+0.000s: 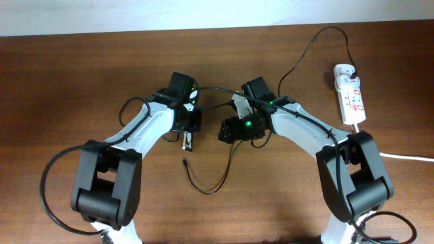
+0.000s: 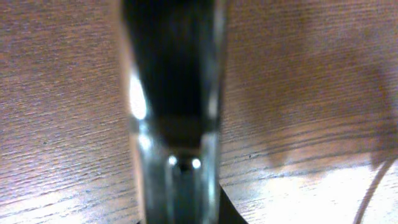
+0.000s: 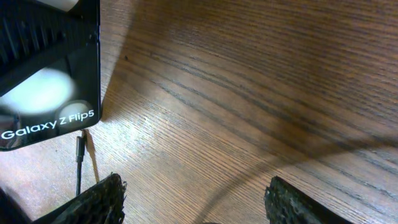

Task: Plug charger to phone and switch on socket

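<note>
My left gripper (image 1: 189,127) is shut on the phone (image 1: 188,141) and holds it on edge at the table's middle. In the left wrist view the phone (image 2: 174,81) is a blurred dark upright slab filling the centre. In the right wrist view the phone (image 3: 46,74) shows white "Galaxy Z Flip5" lettering. The charger's connector tip (image 3: 79,149) lies on the wood just below it. My right gripper (image 3: 196,205) is open and empty over bare wood, right of the phone (image 1: 227,129). The charger cable (image 1: 203,188) loops on the table, its tip (image 1: 184,161) below the phone. The black plug (image 1: 353,70) sits in the white socket (image 1: 350,98).
The socket's thick white cord (image 1: 407,157) runs off the right edge. The black cable arcs from the plug over the far table (image 1: 308,47) and passes under my right arm. The wooden table's far edge (image 1: 203,30) meets a pale wall.
</note>
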Robot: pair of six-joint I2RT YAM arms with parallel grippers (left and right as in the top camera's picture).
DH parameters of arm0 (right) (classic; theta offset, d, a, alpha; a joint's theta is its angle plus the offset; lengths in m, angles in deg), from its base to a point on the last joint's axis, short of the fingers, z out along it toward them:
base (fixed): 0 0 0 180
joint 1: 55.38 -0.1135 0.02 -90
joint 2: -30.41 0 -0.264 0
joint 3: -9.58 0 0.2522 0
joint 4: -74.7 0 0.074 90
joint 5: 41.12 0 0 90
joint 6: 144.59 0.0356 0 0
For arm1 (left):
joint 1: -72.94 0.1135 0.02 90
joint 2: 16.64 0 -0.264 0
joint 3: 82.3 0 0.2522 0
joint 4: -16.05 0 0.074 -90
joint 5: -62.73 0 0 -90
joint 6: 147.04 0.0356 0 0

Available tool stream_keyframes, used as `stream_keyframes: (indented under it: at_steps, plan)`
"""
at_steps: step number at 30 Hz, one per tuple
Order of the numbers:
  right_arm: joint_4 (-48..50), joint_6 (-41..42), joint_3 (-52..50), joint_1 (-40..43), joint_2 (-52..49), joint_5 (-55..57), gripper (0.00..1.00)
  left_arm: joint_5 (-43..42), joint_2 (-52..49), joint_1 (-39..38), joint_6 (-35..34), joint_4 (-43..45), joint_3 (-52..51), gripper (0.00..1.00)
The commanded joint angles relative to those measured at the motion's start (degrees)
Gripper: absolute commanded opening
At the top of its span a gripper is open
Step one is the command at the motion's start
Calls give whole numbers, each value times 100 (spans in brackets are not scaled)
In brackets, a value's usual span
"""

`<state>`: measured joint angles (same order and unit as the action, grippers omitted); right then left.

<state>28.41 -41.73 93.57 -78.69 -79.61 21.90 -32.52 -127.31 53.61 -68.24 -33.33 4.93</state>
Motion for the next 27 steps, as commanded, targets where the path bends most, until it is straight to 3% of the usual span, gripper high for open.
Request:
stream_keyframes:
  at_steps: [1,9,14,16,18,19,21,23,27]
  plan:
    - [20,-85,7,-4,9,74,75,190,184,-2,-289,35,-138,11]
    - [22,-85,7,-4,9,74,75,507,184,-2,-555,66,-210,18]
    - [20,-83,7,-4,9,70,76,496,184,-2,-555,81,-208,4]
    - [20,-79,7,-2,9,66,99,474,197,0,-553,76,-205,0]
    - [15,-46,24,24,20,-11,99,426,321,7,-553,37,-162,0]
    - [15,-68,50,57,70,-105,98,140,509,68,-549,33,-153,0]
    - [13,-278,61,55,245,-201,86,-516,835,267,-546,22,-153,0]
    - [11,-518,61,46,603,-474,84,-1237,1143,605,-546,48,-153,0]
    - [-378,-951,61,-85,1257,-835,84,-3611,1189,1696,-243,101,-155,0]
